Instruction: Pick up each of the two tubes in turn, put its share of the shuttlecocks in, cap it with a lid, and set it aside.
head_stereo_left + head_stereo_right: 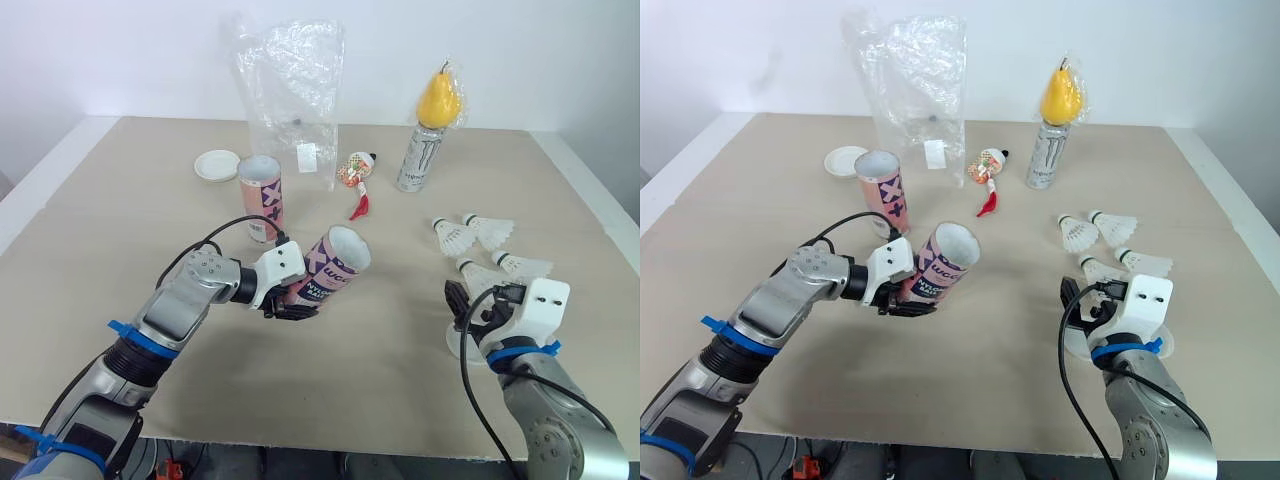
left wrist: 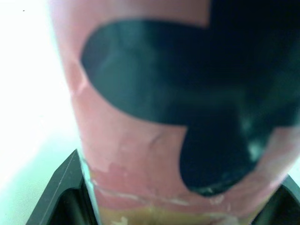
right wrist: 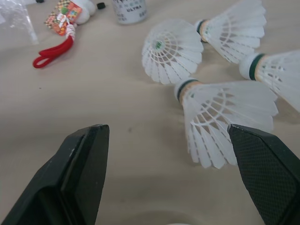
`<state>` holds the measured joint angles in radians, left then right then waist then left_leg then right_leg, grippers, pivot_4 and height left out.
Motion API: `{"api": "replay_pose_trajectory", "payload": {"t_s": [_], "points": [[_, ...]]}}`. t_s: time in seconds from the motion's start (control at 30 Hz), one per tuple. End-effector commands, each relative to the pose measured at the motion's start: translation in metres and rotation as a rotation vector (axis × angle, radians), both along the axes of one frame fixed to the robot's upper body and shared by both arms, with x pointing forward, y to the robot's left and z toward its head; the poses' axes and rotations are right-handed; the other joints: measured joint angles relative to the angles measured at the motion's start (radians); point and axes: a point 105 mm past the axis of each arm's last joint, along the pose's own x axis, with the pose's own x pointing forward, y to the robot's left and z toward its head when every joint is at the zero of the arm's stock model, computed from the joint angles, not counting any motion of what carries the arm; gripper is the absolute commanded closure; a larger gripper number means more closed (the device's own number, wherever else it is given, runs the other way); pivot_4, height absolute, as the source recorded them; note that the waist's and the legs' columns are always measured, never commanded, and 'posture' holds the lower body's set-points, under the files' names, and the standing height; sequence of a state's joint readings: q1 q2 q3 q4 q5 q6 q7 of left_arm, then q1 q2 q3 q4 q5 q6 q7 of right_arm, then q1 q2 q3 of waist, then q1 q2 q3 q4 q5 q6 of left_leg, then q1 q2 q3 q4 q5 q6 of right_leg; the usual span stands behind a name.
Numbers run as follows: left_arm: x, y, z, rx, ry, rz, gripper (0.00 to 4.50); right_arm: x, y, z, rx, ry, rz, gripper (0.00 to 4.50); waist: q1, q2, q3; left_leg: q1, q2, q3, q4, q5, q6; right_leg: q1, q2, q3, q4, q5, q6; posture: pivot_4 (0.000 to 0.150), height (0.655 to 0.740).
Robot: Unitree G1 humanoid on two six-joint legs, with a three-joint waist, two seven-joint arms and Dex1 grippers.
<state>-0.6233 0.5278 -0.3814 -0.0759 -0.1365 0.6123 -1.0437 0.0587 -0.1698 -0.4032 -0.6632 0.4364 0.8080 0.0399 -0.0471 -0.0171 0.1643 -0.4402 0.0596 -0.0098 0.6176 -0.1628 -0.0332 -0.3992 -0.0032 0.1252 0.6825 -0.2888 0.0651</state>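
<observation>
Risk: the tube (image 1: pixel 335 265), at frame centre, is clamped near its base and tilts, so it may pivot or slip when loaded. The left gripper (image 1: pixel 290 305) is closed on it, arm reaching from lower left. The right gripper (image 1: pixel 458 303), fingers apart, sits low before the shuttlecocks (image 1: pixel 455 236) at right; a careless pinch could crush the feathers.

Both arms (image 1: pixel 175 315) are silver-grey metal, banded with blue tape (image 1: pixel 135 337). Behind the black, wedge-shaped fingers (image 3: pixel 86 164), each wrist carries a white housing (image 1: pixel 540 303) fed by a looping black cable (image 1: pixel 463 375).
</observation>
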Motion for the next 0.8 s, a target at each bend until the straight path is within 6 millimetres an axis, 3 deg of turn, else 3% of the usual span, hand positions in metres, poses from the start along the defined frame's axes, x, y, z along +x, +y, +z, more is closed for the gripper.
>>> {"api": "replay_pose_trajectory", "payload": {"t_s": [0.03,0.73,0.77,0.8], "points": [[-0.003,0.003,-0.008,0.020,0.026,0.007,1.51,0.003,-0.003,0.010,-0.004,-0.050,0.003,0.17,0.000,0.000,0.000,0.000,0.000,0.000,0.000,0.000,0.000,0.000,0.000,0.000,0.000,0.000,0.000,0.150,0.7400],[-0.002,0.007,-0.009,0.022,0.027,0.041,1.51,0.044,-0.007,-0.002,-0.002,-0.045,0.029,0.17,0.000,0.000,0.000,0.000,0.000,0.000,0.000,0.000,0.000,0.000,0.000,0.000,0.000,0.001,0.000,0.150,0.7400],[-0.002,0.007,-0.009,0.022,0.027,0.042,1.51,0.046,-0.008,-0.002,-0.005,-0.048,0.024,0.68,0.000,0.000,0.000,0.000,0.000,0.000,0.000,0.000,0.000,0.000,0.000,0.000,0.000,0.001,0.000,0.150,0.7400],[-0.002,0.007,-0.009,0.022,0.027,0.043,1.51,0.047,-0.010,-0.002,-0.006,-0.050,0.018,0.84,0.000,0.000,0.000,0.000,0.000,0.000,0.000,0.000,0.000,0.000,0.000,0.000,0.000,0.000,0.000,0.150,0.7400]]}}
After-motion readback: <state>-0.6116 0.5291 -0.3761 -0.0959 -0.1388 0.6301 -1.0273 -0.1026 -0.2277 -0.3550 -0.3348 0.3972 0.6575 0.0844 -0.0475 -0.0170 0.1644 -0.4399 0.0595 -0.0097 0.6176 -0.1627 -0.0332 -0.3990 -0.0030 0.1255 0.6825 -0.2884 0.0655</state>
